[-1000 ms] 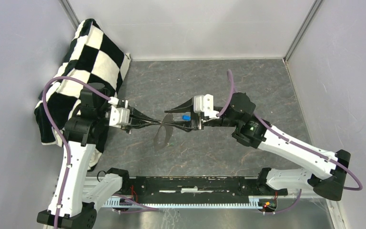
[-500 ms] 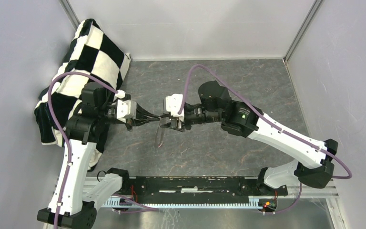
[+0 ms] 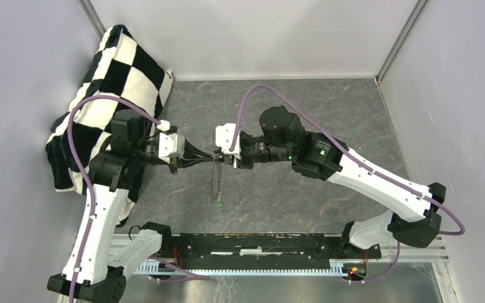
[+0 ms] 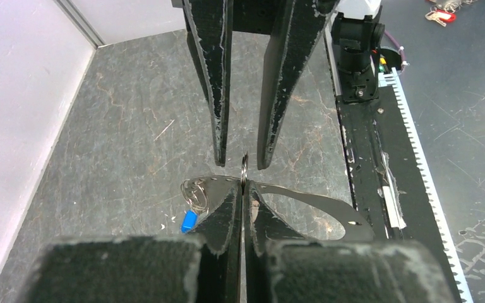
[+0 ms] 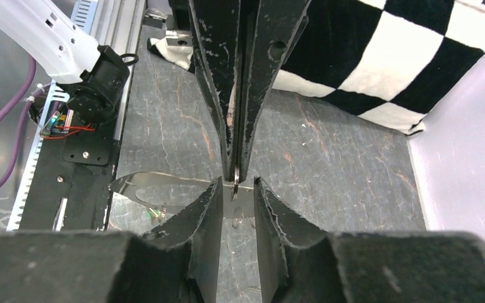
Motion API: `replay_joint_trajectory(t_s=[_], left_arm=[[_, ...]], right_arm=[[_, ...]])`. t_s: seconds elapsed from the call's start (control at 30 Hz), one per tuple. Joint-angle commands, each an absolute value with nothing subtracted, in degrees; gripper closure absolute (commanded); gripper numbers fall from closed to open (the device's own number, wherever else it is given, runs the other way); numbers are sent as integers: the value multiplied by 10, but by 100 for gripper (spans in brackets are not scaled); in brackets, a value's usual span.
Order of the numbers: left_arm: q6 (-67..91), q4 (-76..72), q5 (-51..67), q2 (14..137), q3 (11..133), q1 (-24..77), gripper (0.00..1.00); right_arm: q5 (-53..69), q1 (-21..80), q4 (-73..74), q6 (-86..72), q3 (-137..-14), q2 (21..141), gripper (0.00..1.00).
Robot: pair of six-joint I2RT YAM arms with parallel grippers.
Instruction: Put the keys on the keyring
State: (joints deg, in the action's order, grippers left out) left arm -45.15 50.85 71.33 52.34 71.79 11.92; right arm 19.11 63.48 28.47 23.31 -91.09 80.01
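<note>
Right gripper (image 5: 236,189) now swung in, jaws apart astride keyring (image 4: 244,163) (gap narrowing). Left gripper (image 4: 242,192) clamps it. Blue key (image 4: 189,221) perhaps already threaded, so regrip likely next.

My left gripper (image 4: 242,184) is black with scuffed, pale edges, and the keyring (image 4: 244,163) is thin grey metal beside a blue-headed key (image 4: 189,220). At ten o'clock on the dark grey, veined counter (image 3: 278,107) is a black-and-white checked cloth (image 3: 117,76). My cables (image 3: 252,95) are purple.
</note>
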Motion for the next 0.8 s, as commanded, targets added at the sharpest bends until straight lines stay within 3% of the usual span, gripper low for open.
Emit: replay_joint_trajectory(t_s=[0.0, 0.33, 0.4, 0.47, 0.63, 0.67, 0.73, 0.77], left_arm=[[-424, 493, 711, 514, 716, 130, 98], [-424, 493, 708, 513, 724, 139, 98], [-423, 493, 707, 511, 723, 139, 98], [-424, 493, 707, 509, 722, 140, 98], [-423, 493, 715, 508, 726, 140, 98], [-420, 493, 715, 508, 726, 140, 94], [-407, 494, 713, 505, 724, 140, 75], [-400, 493, 709, 504, 721, 140, 70]], right_arm=[[184, 639, 279, 246, -947, 802, 71], [185, 638, 319, 261, -968, 827, 78], [184, 639, 322, 263, -969, 827, 85], [181, 640, 324, 263, -971, 826, 99], [181, 639, 301, 246, -954, 819, 100], [183, 639, 276, 238, -938, 811, 100], [201, 636, 200, 211, -877, 776, 100], [217, 632, 142, 192, -844, 758, 100]])
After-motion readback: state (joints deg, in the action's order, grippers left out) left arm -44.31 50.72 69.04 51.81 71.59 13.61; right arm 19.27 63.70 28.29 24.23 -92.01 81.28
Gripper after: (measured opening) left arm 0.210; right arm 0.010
